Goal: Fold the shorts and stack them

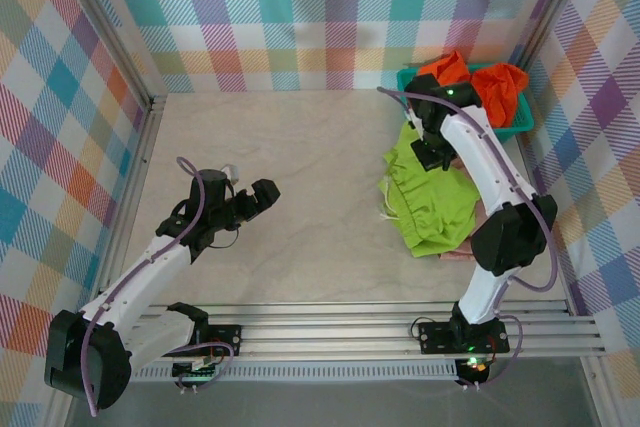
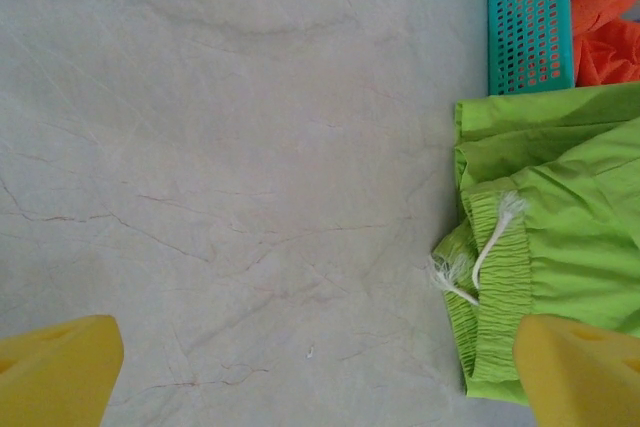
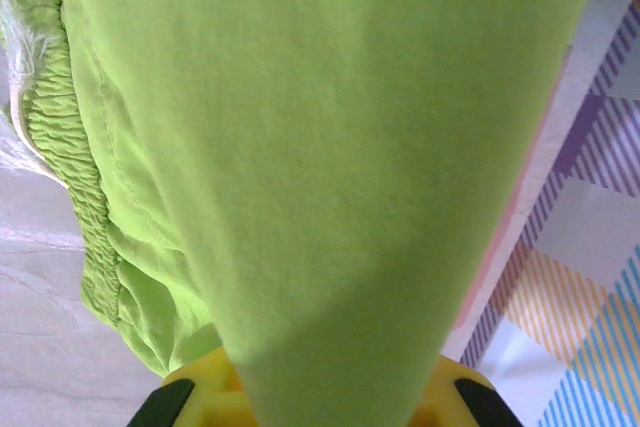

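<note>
Right side of surface (image 1: 300, 207): lime green shorts (image 1: 432, 209), rumpled, elastic waistband and white drawstring (image 2: 490, 242) facing left; a sliver of pink fabric (image 1: 458, 255) shows under their near edge. Right hand (image 1: 432, 153): clamped on a fold of the lime green shorts at their far end. Far right corner: teal basket (image 1: 522, 123) holding orange shorts (image 1: 482, 79). Left of centre: left hand (image 1: 268, 194), fingers (image 2: 58, 372) spread wide apart, holding nothing, over bare surface.

Plaid walls (image 1: 330, 7) (pastel checks) enclose the tabletop (image 1: 300, 177); pale, marbled.
</note>
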